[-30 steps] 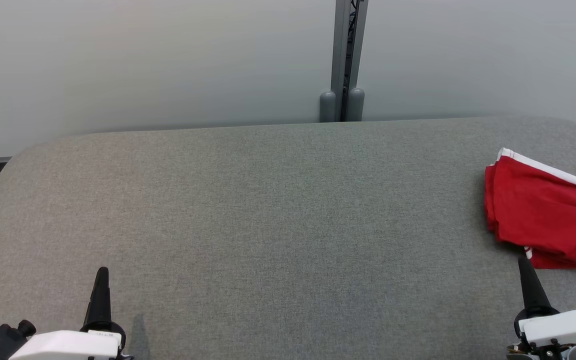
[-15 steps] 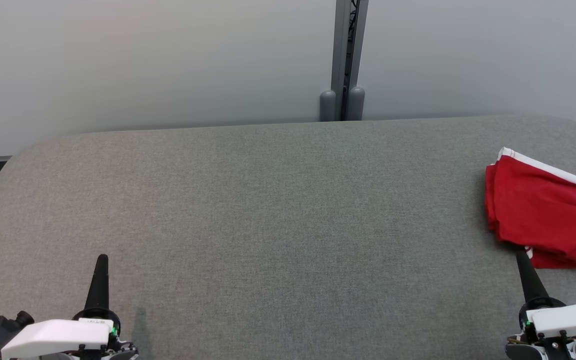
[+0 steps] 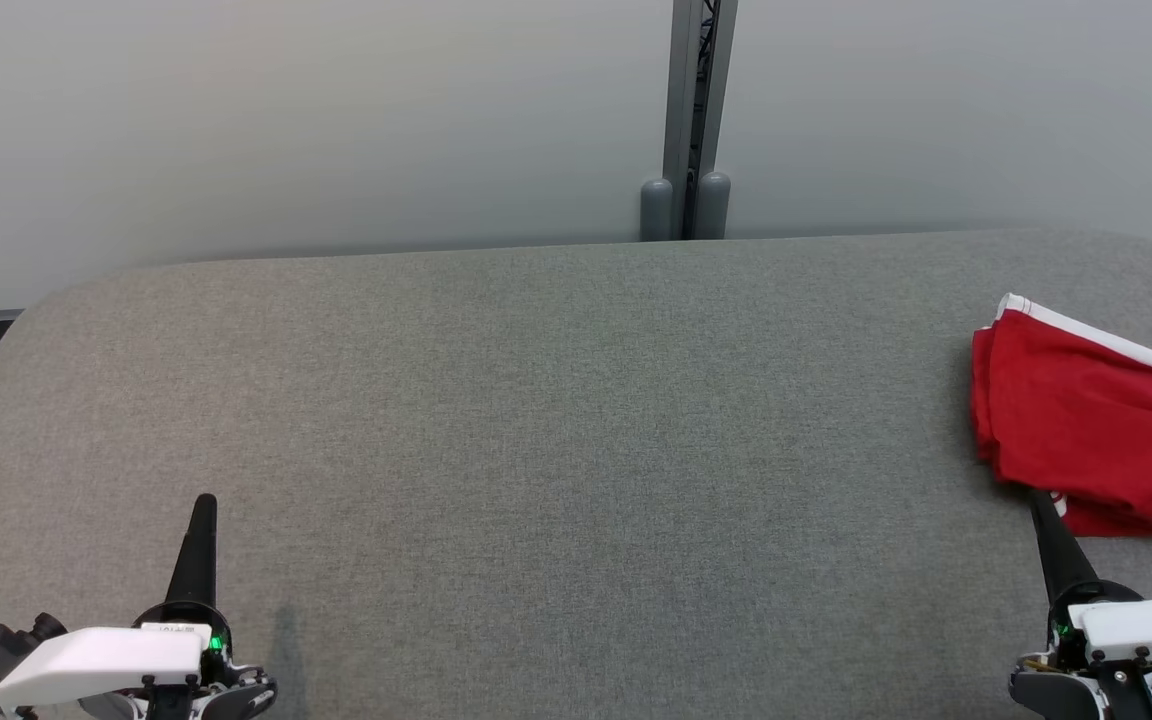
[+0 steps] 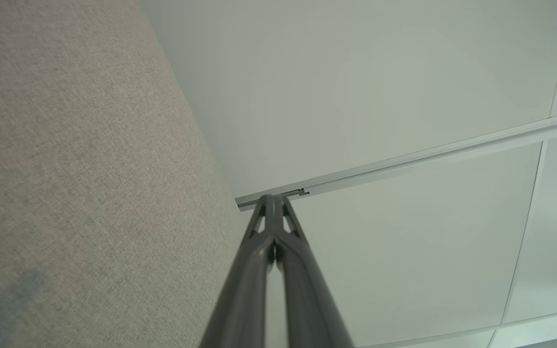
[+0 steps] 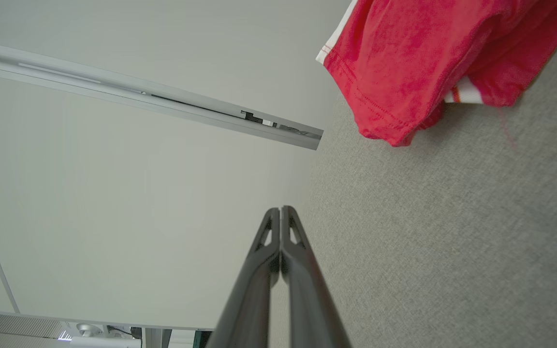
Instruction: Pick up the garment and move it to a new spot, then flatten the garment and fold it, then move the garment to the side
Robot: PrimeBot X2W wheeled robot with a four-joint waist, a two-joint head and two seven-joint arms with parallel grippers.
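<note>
Red folded garment with white trim point(image 3: 1086, 420), at the frame's right edge on the grey fabric tabletop point(image 3: 536, 400). My right gripper point(image 3: 1036, 497), fingers pressed together, empty, sits just below it; my left gripper point(image 3: 204, 500), likewise closed, lower left.

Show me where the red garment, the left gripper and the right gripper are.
red garment point(image 3: 1086, 420), head view, middle of the red cloth.
left gripper point(image 3: 203, 503), head view, tip of its closed fingers.
right gripper point(image 3: 1037, 500), head view, tip of its closed fingers.
</note>
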